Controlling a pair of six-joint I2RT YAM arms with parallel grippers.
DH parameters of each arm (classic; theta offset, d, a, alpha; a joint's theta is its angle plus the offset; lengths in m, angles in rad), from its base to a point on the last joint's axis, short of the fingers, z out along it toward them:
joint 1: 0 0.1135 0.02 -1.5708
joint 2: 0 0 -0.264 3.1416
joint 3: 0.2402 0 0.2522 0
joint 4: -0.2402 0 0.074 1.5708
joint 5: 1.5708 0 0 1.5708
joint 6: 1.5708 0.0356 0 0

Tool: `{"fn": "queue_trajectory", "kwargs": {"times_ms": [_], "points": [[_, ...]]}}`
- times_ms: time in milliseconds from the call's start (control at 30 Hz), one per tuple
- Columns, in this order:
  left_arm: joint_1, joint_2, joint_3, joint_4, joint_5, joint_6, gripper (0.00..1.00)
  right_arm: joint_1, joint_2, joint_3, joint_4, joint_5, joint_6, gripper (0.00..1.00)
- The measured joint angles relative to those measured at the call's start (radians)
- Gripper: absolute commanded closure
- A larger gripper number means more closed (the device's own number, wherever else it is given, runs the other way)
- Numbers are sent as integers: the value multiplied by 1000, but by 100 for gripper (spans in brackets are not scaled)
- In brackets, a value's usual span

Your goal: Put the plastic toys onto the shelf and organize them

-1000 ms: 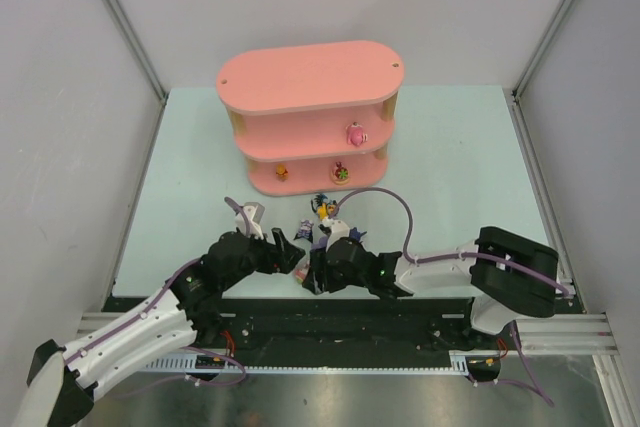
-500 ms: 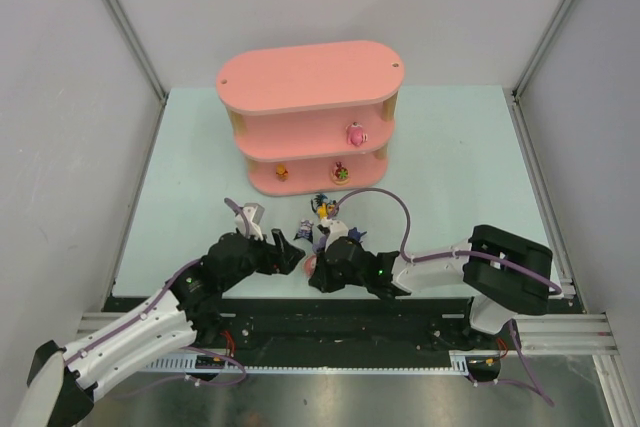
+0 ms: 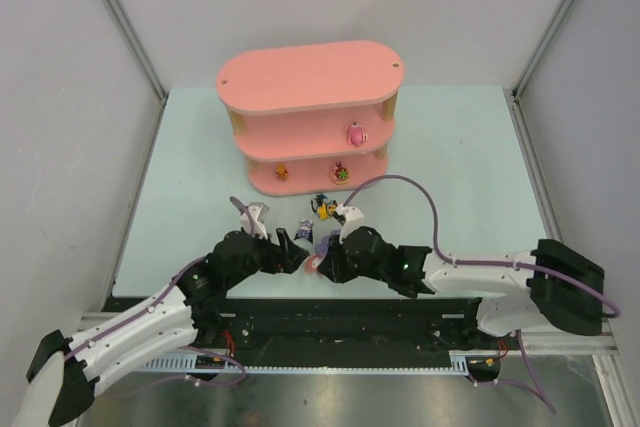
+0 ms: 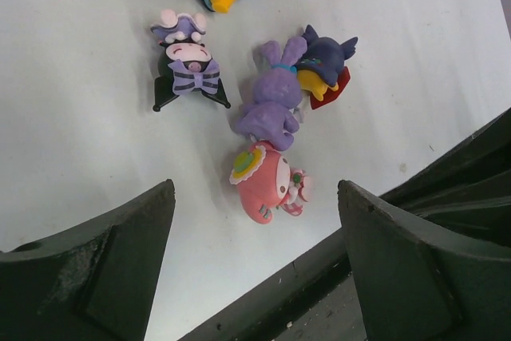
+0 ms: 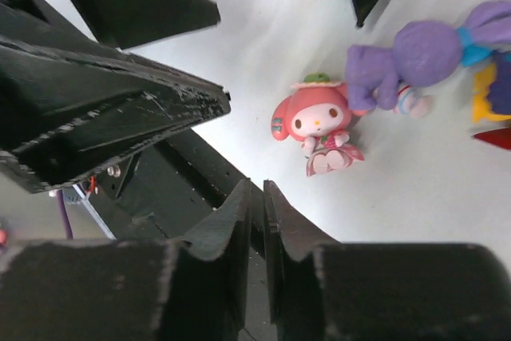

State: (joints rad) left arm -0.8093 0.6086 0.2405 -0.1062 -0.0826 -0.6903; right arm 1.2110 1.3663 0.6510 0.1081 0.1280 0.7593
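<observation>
The left gripper [image 4: 254, 197] is hovering wide open over a pink figurine [image 4: 267, 185] lying on the table [image 3: 450, 147]. The right gripper [image 5: 257, 193] is pointing at the same toy with its fingers pressed almost together, gripping nothing. A purple rabbit [image 4: 267, 109] is touching the figurine's far side (a black-eared figurine [image 4: 188, 69] is lying just left of it). Farther back, the pink shelf [image 3: 305, 77] is carrying a pink toy [image 3: 355, 134] on its middle tier and an orange toy [image 3: 282, 173] on the bottom.

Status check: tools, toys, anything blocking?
Left tool open over pink toy. Right tool shut, empty, crowding alongside. Three toys on shelf, others clustered on table. Purple rabbit against pink toy.
</observation>
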Motion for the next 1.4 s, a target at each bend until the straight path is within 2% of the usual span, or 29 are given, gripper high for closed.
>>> {"fn": "queue_trajectory", "kwargs": {"times_ms": [67,167,300,367,733,900,1400], "points": [[0,8,-3,16,8,-2,14,-16,-56,0,-31,11,-22,68],[0,18,-6,30,14,-10,16,-75,-82,0,-44,-5,-60,60],[0,49,-6,47,34,-22,18,-162,-32,0,-46,-77,-131,52],[0,63,-11,56,44,-38,19,-169,2,0,-44,-110,-167,48],[0,-19,-59,80,78,-106,18,-171,91,-16,43,-209,-296,43],[0,-24,-59,79,79,-106,18,-186,132,-16,82,-243,-329,36],[0,-22,-59,62,78,-106,16,-212,224,-17,190,-346,-369,36]]}}
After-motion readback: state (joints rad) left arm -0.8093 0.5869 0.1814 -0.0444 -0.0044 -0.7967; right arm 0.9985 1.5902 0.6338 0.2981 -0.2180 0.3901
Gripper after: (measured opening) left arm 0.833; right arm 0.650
